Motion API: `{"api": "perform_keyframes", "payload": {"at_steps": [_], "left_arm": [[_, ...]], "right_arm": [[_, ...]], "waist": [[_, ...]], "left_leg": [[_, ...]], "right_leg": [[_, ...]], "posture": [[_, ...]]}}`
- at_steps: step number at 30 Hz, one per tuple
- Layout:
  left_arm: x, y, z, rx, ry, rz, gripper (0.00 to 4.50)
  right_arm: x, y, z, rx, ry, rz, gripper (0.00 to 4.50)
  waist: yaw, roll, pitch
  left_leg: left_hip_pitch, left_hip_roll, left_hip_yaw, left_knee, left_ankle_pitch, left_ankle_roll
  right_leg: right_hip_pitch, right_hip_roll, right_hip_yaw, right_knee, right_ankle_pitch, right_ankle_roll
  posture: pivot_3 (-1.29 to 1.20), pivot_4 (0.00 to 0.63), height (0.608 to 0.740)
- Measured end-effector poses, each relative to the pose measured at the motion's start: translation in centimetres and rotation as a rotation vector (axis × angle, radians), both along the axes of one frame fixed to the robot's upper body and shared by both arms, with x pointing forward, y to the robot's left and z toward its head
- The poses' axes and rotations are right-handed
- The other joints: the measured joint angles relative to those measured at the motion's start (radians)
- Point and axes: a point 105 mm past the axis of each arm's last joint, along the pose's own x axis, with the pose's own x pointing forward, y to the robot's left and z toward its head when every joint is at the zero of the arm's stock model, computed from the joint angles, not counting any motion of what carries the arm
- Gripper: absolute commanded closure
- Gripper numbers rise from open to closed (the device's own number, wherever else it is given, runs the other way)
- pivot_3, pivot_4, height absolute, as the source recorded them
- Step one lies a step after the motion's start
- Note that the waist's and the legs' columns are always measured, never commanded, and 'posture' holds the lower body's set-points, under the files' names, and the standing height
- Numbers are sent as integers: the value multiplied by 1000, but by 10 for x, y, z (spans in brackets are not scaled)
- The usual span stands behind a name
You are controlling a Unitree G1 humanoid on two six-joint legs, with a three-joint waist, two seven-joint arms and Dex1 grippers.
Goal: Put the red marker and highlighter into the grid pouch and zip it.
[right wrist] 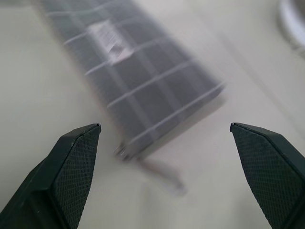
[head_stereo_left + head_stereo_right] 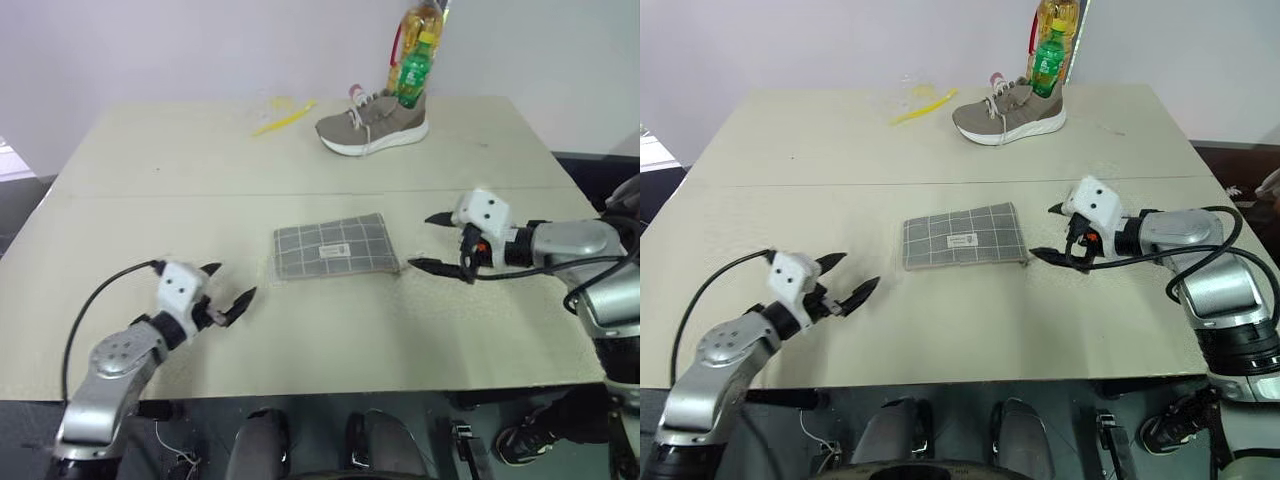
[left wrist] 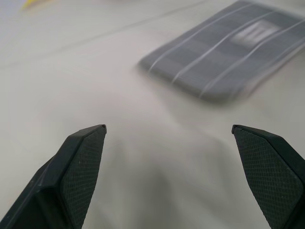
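Pouch [image 2: 334,246] lying flat at table centre, between both grippers, touched by neither. Left gripper [image 2: 231,296] hanging empty with fingers spread wide, off the pouch's 8 o'clock side, pointing toward it. Right gripper [image 2: 436,242] likewise spread wide and empty, at the pouch's 3 o'clock end, aimed at the short edge where the zipper pull [image 1: 159,169] trails out onto the table [image 2: 150,190]. Looks zipped along its length, lying slightly plump rather than limp; no marker or highlighter to be seen loose on the tabletop, so probably both inside already, though contents hidden. Judged as the finish of the job: jaws apart on both sides likely because the pouch no longer needs bracing at one end and pulling at the other. Farther out, at 12 o'clock, a shoe [image 2: 372,125] with a green bottle [image 2: 414,72] standing in it, and a thin yellow strip [image 2: 284,117] at 11 o'clock, well apart from the pouch.
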Motion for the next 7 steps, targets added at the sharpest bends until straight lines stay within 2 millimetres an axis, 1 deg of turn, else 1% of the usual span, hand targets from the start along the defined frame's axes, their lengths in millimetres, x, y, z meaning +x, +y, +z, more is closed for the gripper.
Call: {"api": "perform_keyframes", "payload": {"at_steps": [3,7], "left_arm": [[-2,22,3,-5,-4,96,61],[-13,50,-7,14,30,215,61]], "right_arm": [[2,-3,-6,59,4,-16,0],[2,-22,-24,91,48,-96,0]], "waist": [[2,0,0],[-1,0,0]], "left_leg": [[0,-1,0,0,0,0],[0,-1,1,-1,0,0]], "right_leg": [[1,-1,0,-2,0,0],[5,-1,0,-3,0,0]], "posture": [[0,150,702],[0,150,702]]}}
